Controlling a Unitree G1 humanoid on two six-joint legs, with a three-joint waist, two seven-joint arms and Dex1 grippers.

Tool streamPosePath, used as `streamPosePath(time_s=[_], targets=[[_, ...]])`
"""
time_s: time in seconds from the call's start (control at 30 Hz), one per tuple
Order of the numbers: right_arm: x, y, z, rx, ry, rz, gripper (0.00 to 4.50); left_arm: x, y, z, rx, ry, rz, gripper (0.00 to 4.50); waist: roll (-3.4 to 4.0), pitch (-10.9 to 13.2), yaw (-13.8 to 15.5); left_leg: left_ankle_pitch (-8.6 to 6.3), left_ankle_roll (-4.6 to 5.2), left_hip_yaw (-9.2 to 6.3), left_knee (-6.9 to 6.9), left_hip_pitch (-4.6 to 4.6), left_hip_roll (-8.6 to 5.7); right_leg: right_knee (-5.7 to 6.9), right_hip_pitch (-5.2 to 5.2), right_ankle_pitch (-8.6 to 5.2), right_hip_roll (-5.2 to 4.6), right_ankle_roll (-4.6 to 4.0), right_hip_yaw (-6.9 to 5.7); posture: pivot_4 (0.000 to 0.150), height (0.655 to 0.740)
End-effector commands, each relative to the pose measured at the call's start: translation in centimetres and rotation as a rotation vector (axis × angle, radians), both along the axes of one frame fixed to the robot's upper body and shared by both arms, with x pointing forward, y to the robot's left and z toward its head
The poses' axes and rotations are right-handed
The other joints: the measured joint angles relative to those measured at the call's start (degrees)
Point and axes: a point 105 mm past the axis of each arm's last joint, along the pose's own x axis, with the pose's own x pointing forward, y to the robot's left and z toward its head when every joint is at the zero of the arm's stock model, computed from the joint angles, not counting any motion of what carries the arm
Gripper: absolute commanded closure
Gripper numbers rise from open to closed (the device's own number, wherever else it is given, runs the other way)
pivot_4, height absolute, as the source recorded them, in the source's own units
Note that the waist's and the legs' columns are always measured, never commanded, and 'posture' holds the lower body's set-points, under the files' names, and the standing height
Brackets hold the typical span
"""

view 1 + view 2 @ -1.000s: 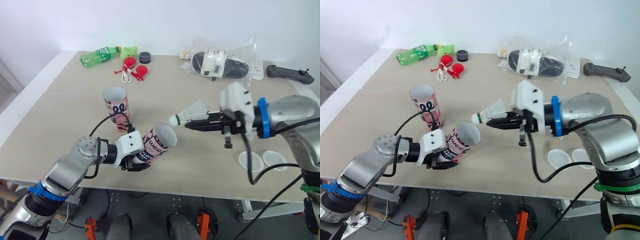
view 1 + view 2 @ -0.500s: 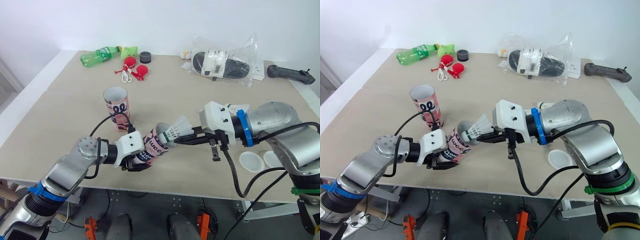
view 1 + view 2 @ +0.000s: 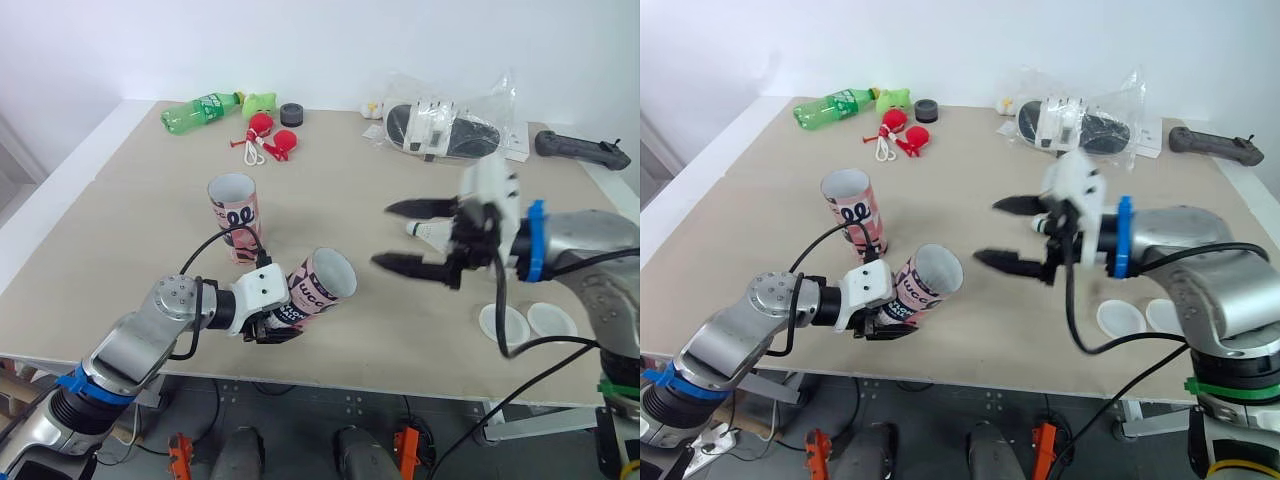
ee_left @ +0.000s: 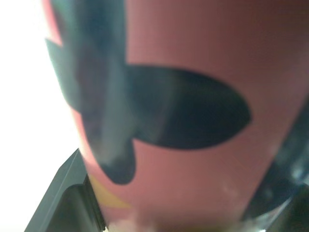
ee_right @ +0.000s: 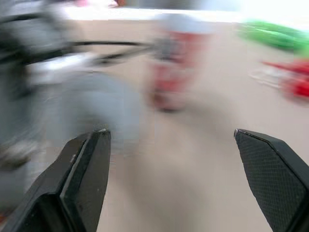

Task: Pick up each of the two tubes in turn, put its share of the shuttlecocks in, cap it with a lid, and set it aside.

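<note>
The left tool [image 3: 272, 322] is closed on the lower end of a pink tube [image 3: 322, 283] and holds it above the desk [image 3: 140, 210]. The tube leans so that its open mouth points up and toward the right tool [image 3: 386, 236]. I judge that this lean is chosen so a shuttlecock can go in from the side, head first, without the right arm reaching high. In the left wrist view the pink wall of the tube sits tight between the black fingers. How much is inside the tube I cannot tell, because the mouth shows only its pale inner wall.

The right tool is wide open and carries nothing. Its two fingers spread one above the other, a little apart from the mouth of the tube. Just behind this tool a shuttlecock [image 3: 421, 230] lies on the desk, partly hidden by the fingers. It seems to be the next piece to take. The second tube [image 3: 233, 214] stands upright beyond the left tool, its mouth open, not yet filled. Two white lids [image 3: 502, 322] lie flat on the desk beside the right wrist, near at hand for capping.
</note>
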Motion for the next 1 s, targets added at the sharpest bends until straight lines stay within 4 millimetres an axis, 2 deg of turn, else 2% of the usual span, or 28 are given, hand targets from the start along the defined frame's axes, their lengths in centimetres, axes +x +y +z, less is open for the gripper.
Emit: streamPosePath(time_s=[0.03,0.13,0.2,0.43,0.7,0.9,1.0], targets=[[0.6,-2.8,0.6,0.037,-0.036,-0.143,0.06,-0.5,-0.1,-1.2,0.015,0.049,0.003,1.51,0.07,0.0,-0.1,0.00,0.00,0.01,-0.01,0.00,0.00,0.00,-0.01,0.00,0.00,0.00,0.00,0.150,0.7400],[1.2,-7.8,-0.6,0.019,-0.012,-0.365,0.06,-0.5,0.0,-1.2,0.018,0.051,-0.003,1.51,0.06,0.0,0.1,0.00,0.00,-0.04,-0.06,-0.02,-0.02,0.00,0.02,-0.04,0.00,0.07,-0.01,0.150,0.7400],[0.7,-10.0,-1.8,-0.044,0.028,-0.437,0.06,-0.5,-0.1,-1.2,0.021,0.050,-0.008,1.51,0.07,0.0,0.2,0.00,0.00,-0.02,-0.05,-0.06,-0.07,-0.01,0.01,-0.06,-0.05,0.10,-0.01,0.150,0.7400],[-1.1,-14.0,-4.3,-0.086,0.143,-0.542,0.06,-0.5,-0.2,-1.2,0.022,0.052,-0.016,1.51,0.17,-0.1,-0.1,-0.03,0.04,0.02,-0.10,0.07,-0.15,0.00,0.08,-0.12,-0.16,0.15,0.00,0.150,0.7400],[-0.2,-15.6,-6.5,-0.053,0.169,-0.647,0.06,-0.4,-0.2,-1.2,0.023,0.052,-0.021,1.51,0.17,0.0,-0.2,-0.03,0.04,0.07,0.03,0.10,-0.17,-0.01,0.14,-0.08,-0.21,0.13,0.00,0.150,0.7400],[0.0,-16.1,-8.2,-0.068,0.204,-0.665,0.06,-0.5,-0.2,-1.1,0.022,0.052,-0.017,1.51,0.17,0.0,-0.2,-0.03,0.04,0.06,0.01,0.08,-0.19,-0.01,0.14,-0.11,-0.22,0.17,0.00,0.150,0.7400],[0.4,-15.8,-8.6,-0.046,0.211,-0.660,0.06,-0.5,-0.2,-1.1,0.023,0.051,-0.017,1.51,0.18,0.0,-0.2,-0.03,0.04,0.06,0.01,0.09,-0.19,-0.01,0.14,-0.11,-0.22,0.17,0.00,0.150,0.7400]])
